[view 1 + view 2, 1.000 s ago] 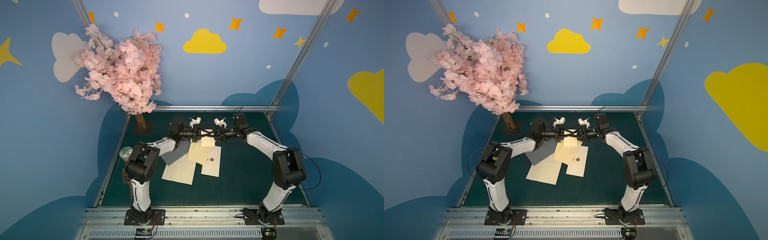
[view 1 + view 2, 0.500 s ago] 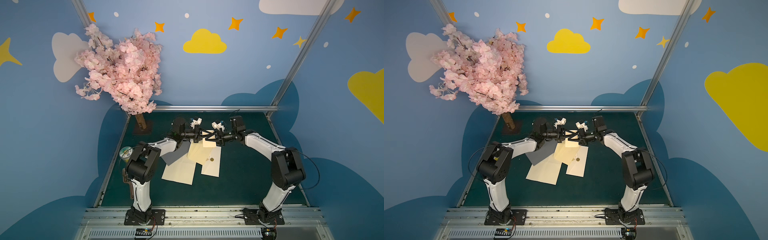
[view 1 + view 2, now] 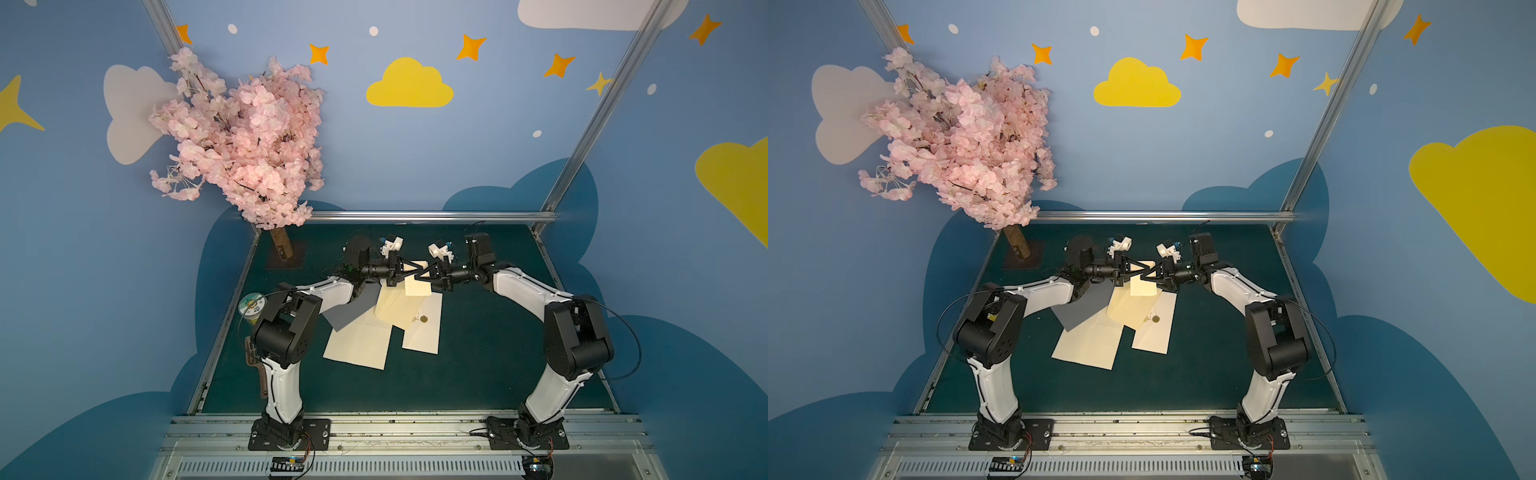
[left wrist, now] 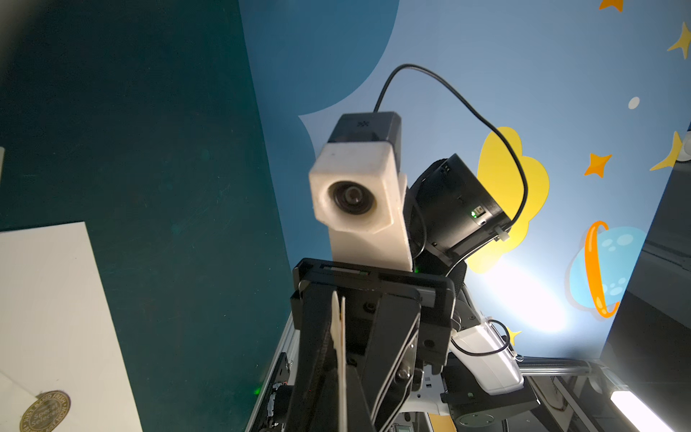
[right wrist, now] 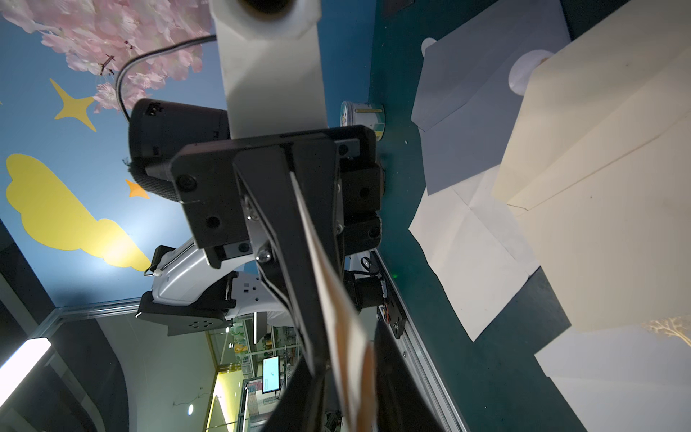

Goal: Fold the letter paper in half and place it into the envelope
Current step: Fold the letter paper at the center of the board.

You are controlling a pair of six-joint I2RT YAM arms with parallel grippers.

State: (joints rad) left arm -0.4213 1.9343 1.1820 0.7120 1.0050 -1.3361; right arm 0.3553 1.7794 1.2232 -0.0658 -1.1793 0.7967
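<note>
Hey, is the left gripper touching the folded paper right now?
Touching. The right wrist view shows the folded paper pinched edge-on inside the left gripper.

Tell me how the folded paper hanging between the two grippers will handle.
Probably light and floppy: the folded paper hangs as a thin sheet from the left gripper. Edge-on in the left wrist view, its two layers gape slightly, so it may spring open. It would likely crease if squeezed hard.
</note>
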